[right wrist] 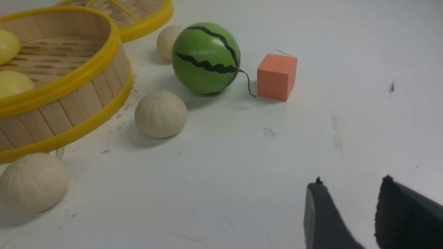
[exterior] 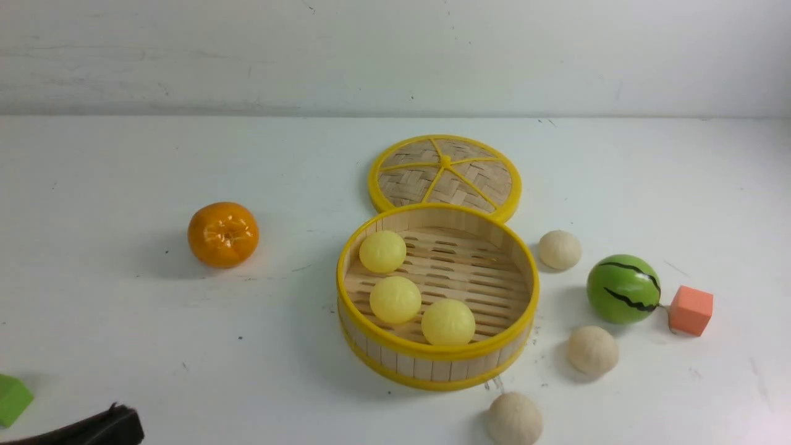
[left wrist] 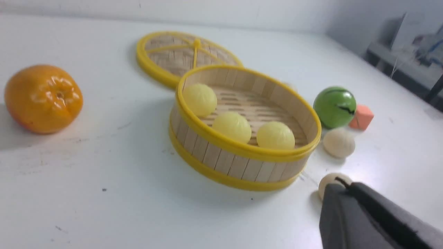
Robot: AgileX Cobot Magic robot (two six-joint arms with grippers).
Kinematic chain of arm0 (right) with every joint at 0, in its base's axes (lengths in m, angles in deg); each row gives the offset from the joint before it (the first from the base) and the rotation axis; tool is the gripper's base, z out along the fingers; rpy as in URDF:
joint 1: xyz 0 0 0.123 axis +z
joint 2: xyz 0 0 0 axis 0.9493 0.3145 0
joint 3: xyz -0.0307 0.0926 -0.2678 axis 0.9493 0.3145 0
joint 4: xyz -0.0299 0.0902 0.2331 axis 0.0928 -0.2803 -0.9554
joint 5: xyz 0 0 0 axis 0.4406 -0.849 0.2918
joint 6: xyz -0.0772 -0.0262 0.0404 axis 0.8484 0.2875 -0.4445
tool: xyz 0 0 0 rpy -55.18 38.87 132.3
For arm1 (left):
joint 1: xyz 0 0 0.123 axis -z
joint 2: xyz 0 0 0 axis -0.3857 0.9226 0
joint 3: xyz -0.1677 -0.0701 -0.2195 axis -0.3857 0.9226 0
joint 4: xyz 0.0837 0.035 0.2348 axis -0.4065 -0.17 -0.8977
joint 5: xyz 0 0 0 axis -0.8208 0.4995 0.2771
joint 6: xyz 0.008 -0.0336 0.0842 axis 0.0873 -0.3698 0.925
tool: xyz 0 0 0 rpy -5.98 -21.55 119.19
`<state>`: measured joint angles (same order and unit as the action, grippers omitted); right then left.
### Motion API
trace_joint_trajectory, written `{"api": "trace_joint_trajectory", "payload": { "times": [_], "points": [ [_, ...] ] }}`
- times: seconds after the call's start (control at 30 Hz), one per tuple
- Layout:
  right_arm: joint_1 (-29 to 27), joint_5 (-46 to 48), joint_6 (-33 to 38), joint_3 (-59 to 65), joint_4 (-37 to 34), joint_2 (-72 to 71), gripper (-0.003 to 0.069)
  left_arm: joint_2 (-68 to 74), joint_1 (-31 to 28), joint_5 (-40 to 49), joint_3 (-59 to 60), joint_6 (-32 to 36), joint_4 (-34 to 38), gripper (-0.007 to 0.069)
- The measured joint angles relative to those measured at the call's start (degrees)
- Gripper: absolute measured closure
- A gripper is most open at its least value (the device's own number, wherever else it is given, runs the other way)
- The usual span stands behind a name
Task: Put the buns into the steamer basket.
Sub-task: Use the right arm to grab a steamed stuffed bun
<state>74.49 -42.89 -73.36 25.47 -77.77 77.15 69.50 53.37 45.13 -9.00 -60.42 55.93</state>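
Left end effector (left wrist: pixel 341 188) clenched, right end effector (right wrist: pixel 351 183) parted, green ball (right wrist: pixel 206 57) near cream buns (right wrist: pixel 161 114)

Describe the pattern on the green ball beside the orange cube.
The green ball carries wavy black stripes, watermelon-style; the right wrist view shows it best.
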Motion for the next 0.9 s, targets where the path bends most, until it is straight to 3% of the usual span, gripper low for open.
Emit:
{"api": "trace_joint_trajectory", "payload": {
  "times": [0.33, 0.43, 0.6, 0.7, 0.8, 0.9],
  "points": [
    [0.0, -0.5, -0.4, 0.0, -0.3, 0.0, 0.0419, -11.9, 0.0, -2.4, 6.5, 0.5, 0.1, 0.0638],
    [0.0, -4.0, -3.5, 0.5, -5.1, 0.0, 0.0419, -11.9, 0.0, -1.2, 7.5, 0.5, 0.1, 0.0638],
    [0.0, -14.5, -13.3, 0.5, -21.4, 0.0, 0.0419, -11.9, 0.0, 2.4, 8.2, 0.5, 0.1, 0.0638],
    [0.0, -17.4, -15.8, 0.5, -25.6, 0.0, 0.0419, -11.9, 0.0, 3.5, 8.2, 0.5, 0.1, 0.0638],
    [1.0, -10.4, -16.4, -5.1, -29.0, 1.7, 0.0419, -11.9, 0.0, 4.6, 8.2, 0.5, 0.1, 0.0638],
    [3.2, 1.7, -10.0, -15.8, -27.8, 10.5, 0.0419, -11.9, 0.0, 4.9, 8.2, 0.5, 0.0, 0.0638]
  ]
}}
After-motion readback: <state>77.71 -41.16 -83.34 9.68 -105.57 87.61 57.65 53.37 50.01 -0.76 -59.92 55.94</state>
